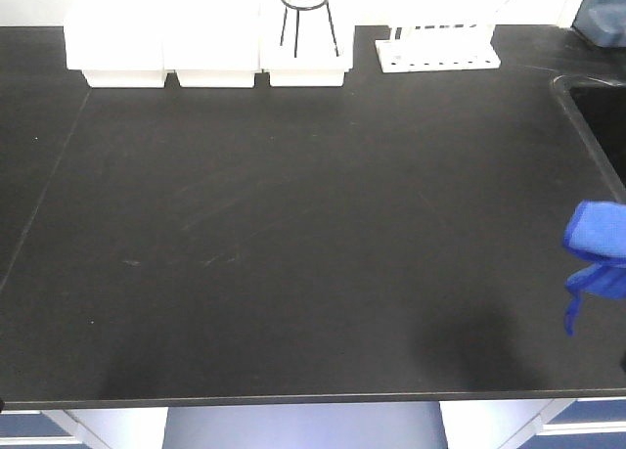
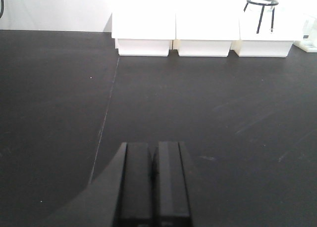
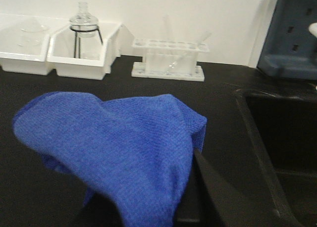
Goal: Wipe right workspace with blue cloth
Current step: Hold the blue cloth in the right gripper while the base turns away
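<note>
Your right end effector (image 3: 190, 207) is clamped on the cloth (image 1: 595, 246), lifted over the right edge of the bench (image 1: 293, 224). Left end effector (image 2: 153, 177) is pinched together, empty. Wiping looks unstarted, so every stroke is left.

Three white bins are counted along the back of the desk (image 1: 293, 273): a left bin (image 1: 114, 53), a middle bin (image 1: 215, 53) and a right bin (image 1: 305, 66). One wire tripod (image 1: 308, 30) is counted, standing in the right bin, and one glass flask (image 3: 83, 20) is carried on it. One test-tube rack (image 1: 437, 54) is counted; the tubes in it are too faint to be numbered. One blue cloth (image 1: 595, 253) is seen. One sink (image 1: 602, 116) is counted at the desk's right side, and one grey-blue object (image 1: 599, 14) behind it.
</note>
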`<state>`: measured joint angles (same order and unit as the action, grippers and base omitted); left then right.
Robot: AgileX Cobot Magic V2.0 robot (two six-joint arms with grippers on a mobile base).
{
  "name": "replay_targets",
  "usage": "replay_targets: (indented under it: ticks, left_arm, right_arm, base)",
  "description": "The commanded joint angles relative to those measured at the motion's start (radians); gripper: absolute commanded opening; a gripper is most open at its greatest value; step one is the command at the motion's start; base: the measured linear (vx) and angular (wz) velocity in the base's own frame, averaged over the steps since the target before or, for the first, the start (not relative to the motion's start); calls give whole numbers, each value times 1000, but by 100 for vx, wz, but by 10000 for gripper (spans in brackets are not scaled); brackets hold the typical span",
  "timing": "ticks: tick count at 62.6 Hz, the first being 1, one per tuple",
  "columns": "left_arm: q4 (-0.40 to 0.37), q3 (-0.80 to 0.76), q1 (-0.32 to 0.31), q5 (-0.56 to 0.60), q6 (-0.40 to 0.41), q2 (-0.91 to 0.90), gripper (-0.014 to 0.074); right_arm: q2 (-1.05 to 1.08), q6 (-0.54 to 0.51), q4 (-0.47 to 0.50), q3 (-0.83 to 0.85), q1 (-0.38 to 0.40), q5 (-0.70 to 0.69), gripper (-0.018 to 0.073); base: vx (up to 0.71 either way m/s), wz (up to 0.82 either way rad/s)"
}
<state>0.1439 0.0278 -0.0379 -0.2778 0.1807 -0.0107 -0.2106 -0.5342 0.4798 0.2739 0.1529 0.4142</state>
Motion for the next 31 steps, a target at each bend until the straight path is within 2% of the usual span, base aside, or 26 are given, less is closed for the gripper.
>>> replay_targets:
  ticks: [1, 7, 10, 31]
  left_arm:
    - [1, 30, -4, 79, 8, -16, -6]
    - [1, 30, -4, 79, 8, -16, -6]
    - [1, 30, -4, 79, 8, -16, -6]
    - [1, 30, -4, 79, 8, -16, -6]
  right_arm:
    - [-40, -32, 34, -38, 5, -276, -1]
    - [-84, -37, 44, -65, 4, -397, -1]
    - [-107, -37, 44, -66, 4, -414, 0]
    - [-149, -34, 73, -66, 4, -414, 2]
  base:
    - [0, 0]
    - [0, 0]
    - [0, 0]
    - [0, 0]
